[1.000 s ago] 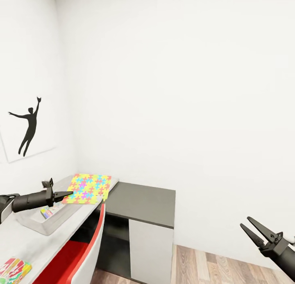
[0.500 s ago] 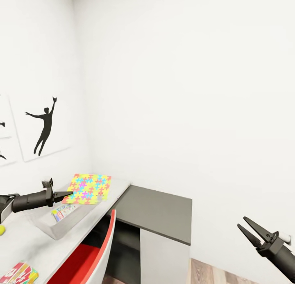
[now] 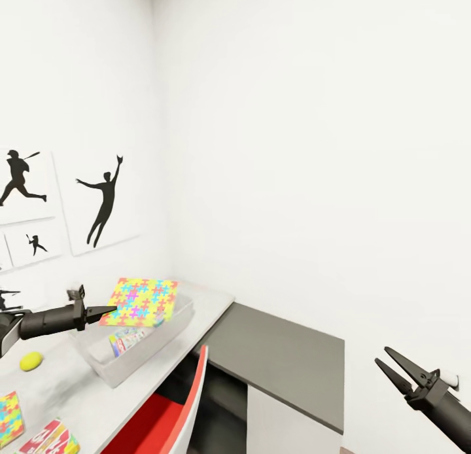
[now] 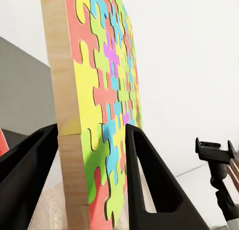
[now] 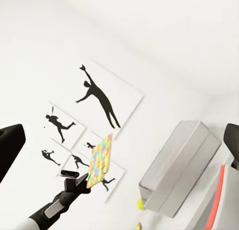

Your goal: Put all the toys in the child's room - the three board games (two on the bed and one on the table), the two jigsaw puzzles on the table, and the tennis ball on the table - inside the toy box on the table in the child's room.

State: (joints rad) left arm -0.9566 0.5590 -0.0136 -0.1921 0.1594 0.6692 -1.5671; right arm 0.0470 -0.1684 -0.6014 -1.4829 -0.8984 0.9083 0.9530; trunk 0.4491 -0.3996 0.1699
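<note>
**Jigsaw puzzle held short of the toy box**

Jigsaw puzzle (image 3: 140, 301), a thin wood-edged square of interlocking coloured pieces, is pinched at its edge by the left gripper (image 3: 106, 310), in the air short of the grey flared toy box (image 3: 134, 349) on the pale table (image 3: 85, 401). A tennis ball (image 3: 31, 360) lies near. The right gripper (image 3: 388, 364) hangs spread wide in free space, well apart, beyond the dark side cabinet (image 3: 281, 362).

- No word, brand or number can be read anywhere.
- The flat printed box (image 3: 129, 341) lying inside the light grey shallow bin (image 3: 140, 349) carries coloured print too small to make out.
- The red-and-white printed box (image 3: 52, 439) on the pale grey tabletop (image 3: 78, 388) shows markings, also illegible.
</note>
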